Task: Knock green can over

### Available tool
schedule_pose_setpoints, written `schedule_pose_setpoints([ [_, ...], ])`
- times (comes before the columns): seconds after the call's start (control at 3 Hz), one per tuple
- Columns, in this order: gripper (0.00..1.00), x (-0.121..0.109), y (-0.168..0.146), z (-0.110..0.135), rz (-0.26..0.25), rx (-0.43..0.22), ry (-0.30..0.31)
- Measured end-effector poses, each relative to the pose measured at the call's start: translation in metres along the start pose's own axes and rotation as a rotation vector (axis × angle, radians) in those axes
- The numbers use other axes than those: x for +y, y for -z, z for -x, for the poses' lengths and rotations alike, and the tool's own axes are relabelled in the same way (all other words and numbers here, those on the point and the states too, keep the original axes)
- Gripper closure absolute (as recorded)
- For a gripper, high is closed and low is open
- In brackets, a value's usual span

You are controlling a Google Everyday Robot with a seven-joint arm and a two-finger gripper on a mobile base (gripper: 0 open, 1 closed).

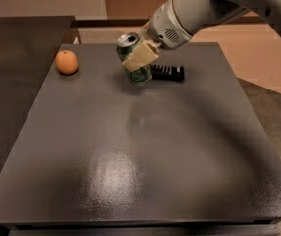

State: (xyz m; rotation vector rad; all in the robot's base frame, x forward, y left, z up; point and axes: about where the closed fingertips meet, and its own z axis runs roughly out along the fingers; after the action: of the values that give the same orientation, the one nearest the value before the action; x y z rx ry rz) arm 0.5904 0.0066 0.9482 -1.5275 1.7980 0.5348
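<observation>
Toward the back of the bench (145,151), where is my can now? (operator)

From the one camera view, your green can (141,75) is near the far edge. The orange (66,62) sits well off to one side of it, and the black ribbed block (169,72) lies just beside it on the other. Your claw (139,58) is right against the can, with its pale tip lying across the upper side, just under the silver top. (spotter)

Is the claw clamped on it? (operator)

Yes, it is clenched on the can. You are touching the can, and that much is plain. (spotter)

So how far along am I? (operator)

I judge you are partway. The can seems to lean, its top tipped toward the orange while its base is off the bench. It is not yet lying on its side, so the knock is begun and not finished. You have to carry the top further until the can goes down. (spotter)
</observation>
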Motion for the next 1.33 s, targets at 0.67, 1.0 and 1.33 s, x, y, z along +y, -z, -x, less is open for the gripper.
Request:
schedule_pose_setpoints([
  [0.67, 1.00, 0.036, 0.012, -0.021, 0.180, 0.258, 0.212],
  [1.0, 0.81, 0.054, 0.007, -0.031, 0.249, 0.358, 0.288],
  [1.33, 0.58, 0.063, -0.003, -0.039, 0.277, 0.440, 0.345],
])
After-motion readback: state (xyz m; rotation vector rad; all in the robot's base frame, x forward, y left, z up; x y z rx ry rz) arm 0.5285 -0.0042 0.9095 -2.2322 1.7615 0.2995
